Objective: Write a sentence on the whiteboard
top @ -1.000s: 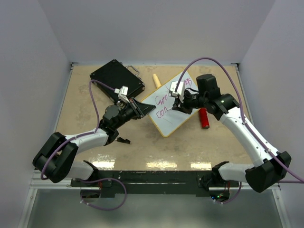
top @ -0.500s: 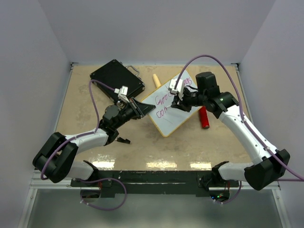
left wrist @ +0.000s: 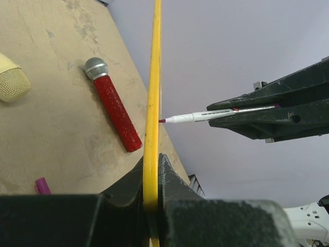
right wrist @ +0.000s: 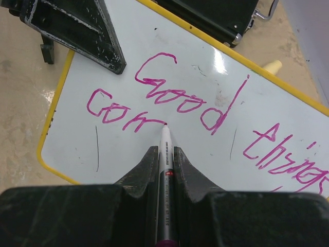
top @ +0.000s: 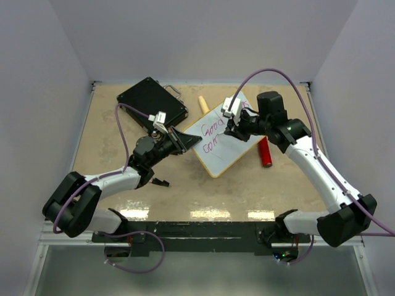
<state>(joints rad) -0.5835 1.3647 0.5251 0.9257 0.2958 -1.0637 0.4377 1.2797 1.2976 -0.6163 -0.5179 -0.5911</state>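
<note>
whiteboard [top: 229,154] mid-sentence, second line just begun

**where:** whiteboard sits mid-worktop [top: 247,191], between the two arms. cannot tell whether it lies flat or is raised at the clamped end.

**writing:** sentence [right wrist: 175,98] in magenta. top line reads "good things", lower line so far "com". marker [right wrist: 165,154] tip is on the board face at the end of that "m".

**end effectors:** right end effector [right wrist: 164,150] is pinched narrow on the marker barrel, pen running straight out between the fingers. left end effector [left wrist: 152,172] is clamped on the yellow frame at the board's left end. its wrist view sees the board edge-on.

**neighbours:** black case [top: 151,102] lies beyond the board's far-left side, apart from it. red microphone [top: 265,154] lies just beside the right edge.

**risks, as judged:**
- only a thin frame grip steadies the board, so pen pressure could pivot or slide it and skew the next letters.
- the marker could creep in the pinch, so the tip lifts and strokes break.
- the right end effector travelling along the lower line could drag through the fresh ink.
- large lettering could crowd the remaining words against the yellow frame.

**heading:** the long axis runs diagonally, near-left to far-right in the overhead view. both written lines follow it. the writing face is turned up toward the overhead camera.
</note>
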